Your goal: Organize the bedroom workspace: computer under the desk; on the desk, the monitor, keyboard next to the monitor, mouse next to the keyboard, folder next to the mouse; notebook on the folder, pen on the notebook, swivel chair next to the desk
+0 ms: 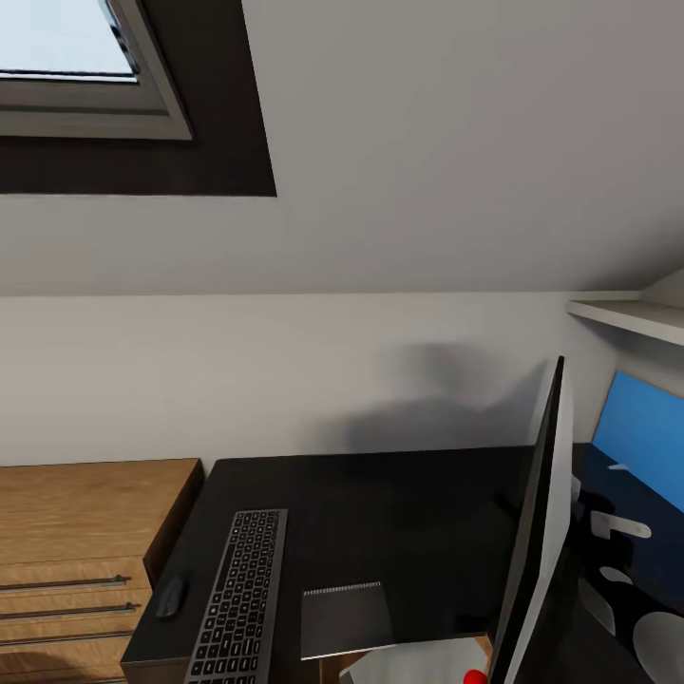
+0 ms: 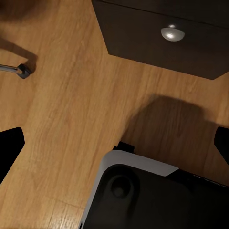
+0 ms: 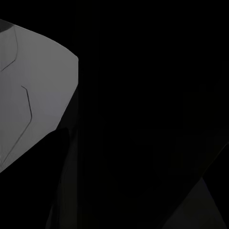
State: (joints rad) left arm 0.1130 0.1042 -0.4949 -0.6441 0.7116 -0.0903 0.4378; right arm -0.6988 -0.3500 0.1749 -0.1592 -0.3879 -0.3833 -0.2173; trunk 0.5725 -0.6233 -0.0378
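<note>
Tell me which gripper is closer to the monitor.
Right, most likely: its camera faces a dark surface and pale grey panel at close range, like the monitor's back. The left gripper hangs open, low over the wood floor by a desk drawer.

One keyboard (image 1: 237, 597), one mouse (image 1: 171, 597), one notebook (image 1: 346, 617), one monitor (image 1: 538, 532).

Head cam sits high, close over the desk (image 1: 399, 494), facing the wall and tilted so the window comes in at the upper corner; the monitor (image 1: 537, 532) crosses it edge-on, very near the lens. Left wrist cam looks straight down past its fingertips (image 2: 9, 148) at the wood floor (image 2: 71, 109), with a desk drawer (image 2: 162, 38) ahead of them. Right wrist cam is nearly black, probably pressed against something. Shared: only the desk.
</note>
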